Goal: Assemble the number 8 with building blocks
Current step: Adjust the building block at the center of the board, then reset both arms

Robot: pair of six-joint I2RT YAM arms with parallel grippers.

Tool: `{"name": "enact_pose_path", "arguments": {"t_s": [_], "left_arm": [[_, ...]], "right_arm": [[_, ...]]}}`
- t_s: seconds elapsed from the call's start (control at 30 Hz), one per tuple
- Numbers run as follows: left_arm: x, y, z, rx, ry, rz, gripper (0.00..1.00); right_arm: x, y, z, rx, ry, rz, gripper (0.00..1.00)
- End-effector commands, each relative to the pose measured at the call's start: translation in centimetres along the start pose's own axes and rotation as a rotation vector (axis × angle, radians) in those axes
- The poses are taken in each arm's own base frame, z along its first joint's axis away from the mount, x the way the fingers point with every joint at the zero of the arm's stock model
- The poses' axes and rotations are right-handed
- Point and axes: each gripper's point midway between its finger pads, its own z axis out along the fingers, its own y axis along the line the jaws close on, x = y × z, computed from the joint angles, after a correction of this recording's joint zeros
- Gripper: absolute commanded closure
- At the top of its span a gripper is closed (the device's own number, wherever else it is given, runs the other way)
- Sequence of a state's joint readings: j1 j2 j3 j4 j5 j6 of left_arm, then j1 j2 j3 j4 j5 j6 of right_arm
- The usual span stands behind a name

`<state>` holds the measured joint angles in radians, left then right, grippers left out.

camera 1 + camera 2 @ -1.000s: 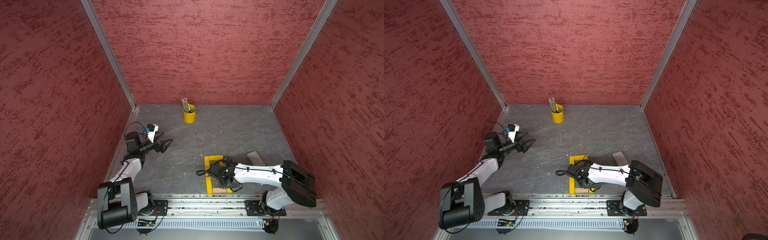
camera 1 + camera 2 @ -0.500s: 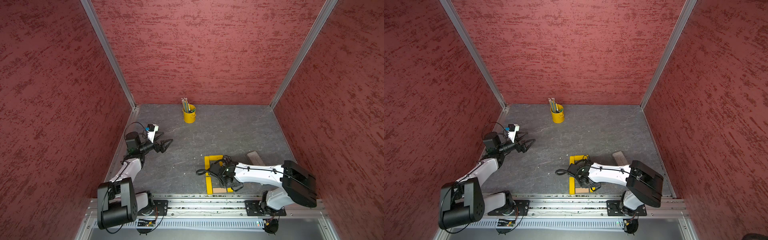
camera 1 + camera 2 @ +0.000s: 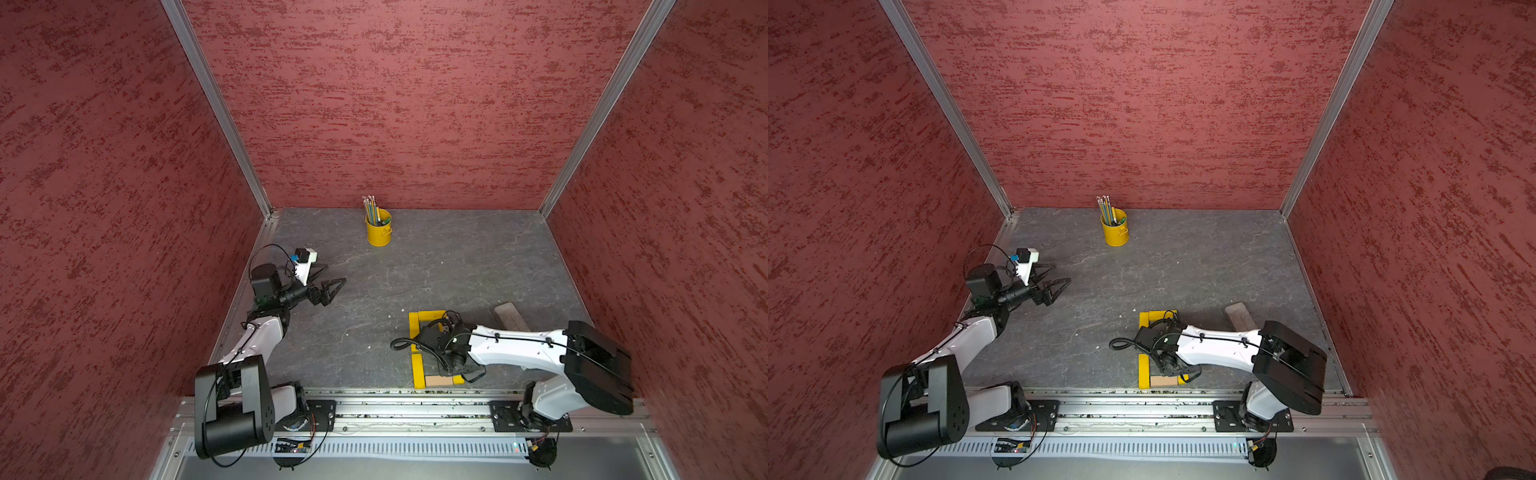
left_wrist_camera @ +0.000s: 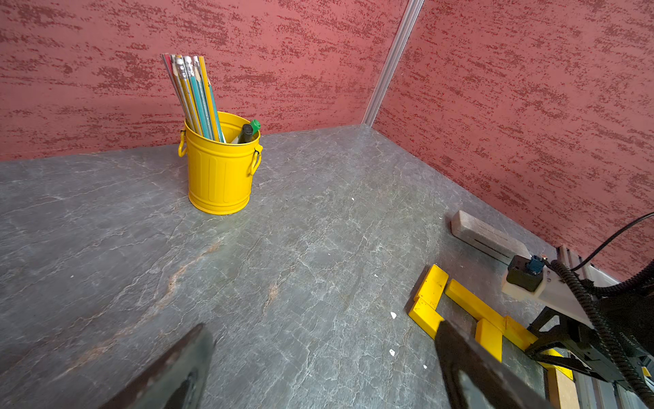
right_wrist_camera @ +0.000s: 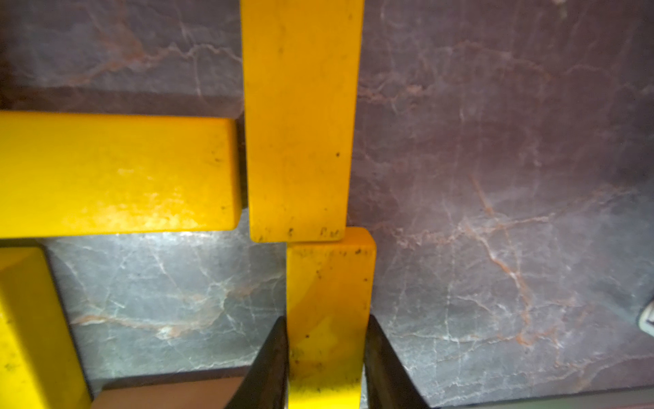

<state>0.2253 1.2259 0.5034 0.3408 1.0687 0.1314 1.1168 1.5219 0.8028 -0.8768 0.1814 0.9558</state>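
In the right wrist view my right gripper [image 5: 325, 354] is shut on a yellow building block [image 5: 329, 283], with a dark finger [image 5: 269, 368] against each long side. Its far end meets the end of another yellow block [image 5: 300, 117], a little offset sideways. A yellow crossbar block [image 5: 113, 173] butts against that one, and a tan block [image 5: 170, 393] lies beside the fingers. In both top views the partly built number 8 [image 3: 415, 332] [image 3: 1144, 365] lies near the front rail, much of it hidden under my right arm [image 3: 519, 353]. My left gripper [image 3: 332, 276] [image 4: 323, 354] is open and empty, far to the left.
A yellow pencil bucket [image 3: 378, 230] [image 4: 219, 170] stands near the back wall. A grey-brown slab [image 3: 511, 316] [image 4: 485, 237] lies just beyond my right arm. Red walls close three sides, and a metal rail [image 3: 395, 409] runs along the front.
The right wrist has shifted only slightly over the figure, still gripping the yellow block. The left arm has not moved.
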Motion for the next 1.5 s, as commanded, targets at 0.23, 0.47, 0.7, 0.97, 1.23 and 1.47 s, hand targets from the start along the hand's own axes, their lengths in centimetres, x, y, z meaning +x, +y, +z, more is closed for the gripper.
{"name": "enact_pose_path", "arguments": {"t_s": [0.23, 0.47, 0.7, 0.97, 1.23, 1.47], "left_arm": [[0.3, 0.0, -0.1, -0.001, 0.002, 0.005, 0.00], [0.4, 0.0, -0.1, -0.001, 0.002, 0.005, 0.00], [0.4, 0.0, -0.1, 0.000, 0.003, 0.003, 0.00], [0.3, 0.1, 0.0, 0.004, 0.001, 0.002, 0.00], [0.7, 0.3, 0.2, 0.014, 0.007, -0.017, 0.00], [-0.7, -2.1, 2.0, 0.054, 0.112, 0.015, 0.00]], "right_arm": [[0.1, 1.1, 0.0, -0.041, -0.003, 0.001, 0.65], [0.1, 1.3, 0.0, -0.054, -0.001, 0.009, 0.61], [0.0, 1.3, -0.2, -0.058, -0.008, 0.019, 0.48], [-0.9, 0.9, -2.3, -0.118, -0.075, 0.106, 0.39], [-3.0, 0.2, -7.2, -0.379, -0.263, 0.336, 0.31], [-11.5, -3.2, -18.5, -0.384, -0.784, 0.320, 0.18]]}}
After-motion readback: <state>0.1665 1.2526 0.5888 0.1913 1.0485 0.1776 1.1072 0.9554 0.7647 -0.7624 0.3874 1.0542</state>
